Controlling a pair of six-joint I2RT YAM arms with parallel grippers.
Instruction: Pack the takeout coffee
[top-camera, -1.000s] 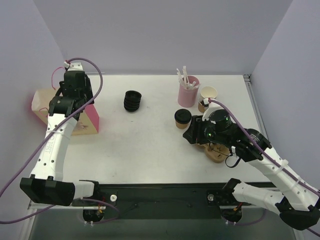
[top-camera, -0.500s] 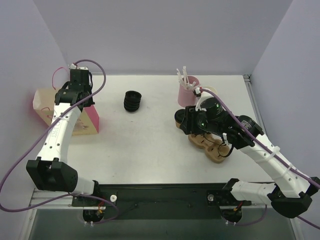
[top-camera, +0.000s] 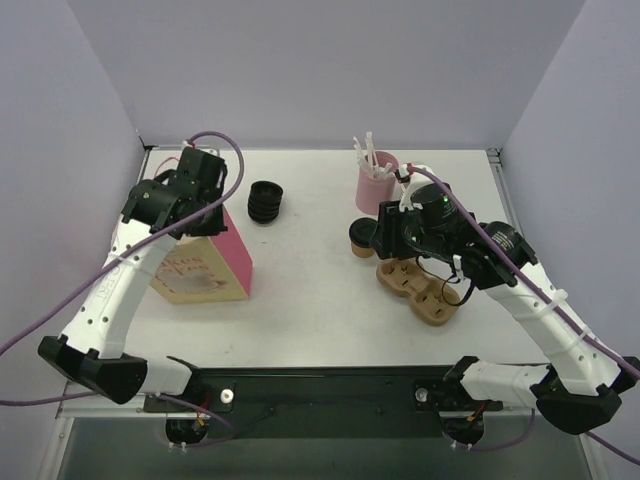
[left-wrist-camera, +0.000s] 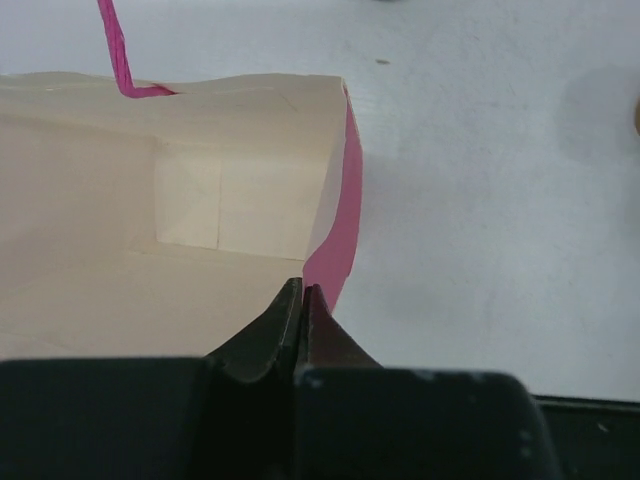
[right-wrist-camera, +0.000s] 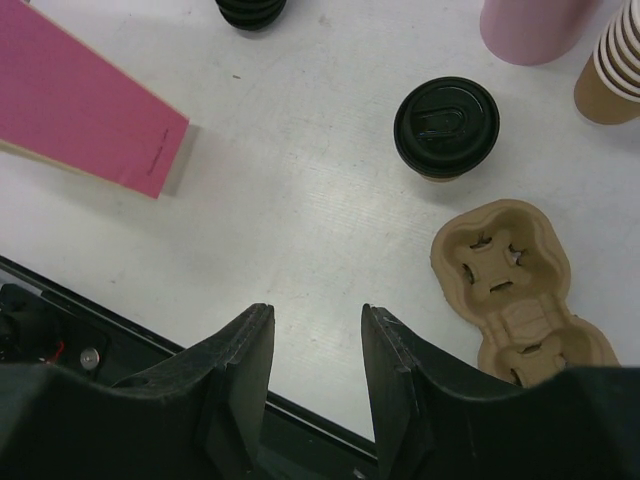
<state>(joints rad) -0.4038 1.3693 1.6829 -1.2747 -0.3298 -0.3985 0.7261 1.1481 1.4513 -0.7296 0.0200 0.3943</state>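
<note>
The takeout coffee (right-wrist-camera: 446, 127), a tan cup under a black lid, stands upright on the white table, also seen beside the right arm (top-camera: 362, 236). My right gripper (right-wrist-camera: 315, 312) hangs open above bare table, nearer the table's front edge than the cup, with nothing between its fingers. My left gripper (left-wrist-camera: 303, 290) is shut on the rim of the paper bag (left-wrist-camera: 200, 180), pink outside and cream inside. The bag (top-camera: 205, 265) sits at the left, its mouth open and nothing visible inside it.
A brown pulp cup carrier (top-camera: 420, 290) lies right of the coffee, also in the right wrist view (right-wrist-camera: 510, 300). A pink cup of straws (top-camera: 377, 185) and stacked lidless cups (right-wrist-camera: 612, 70) stand behind. A stack of black lids (top-camera: 265, 202) sits mid-table.
The left gripper has shut on the bag's rim and dragged the bag right, toward the middle. The right arm has shifted back, over the carrier and close to the coffee.
</note>
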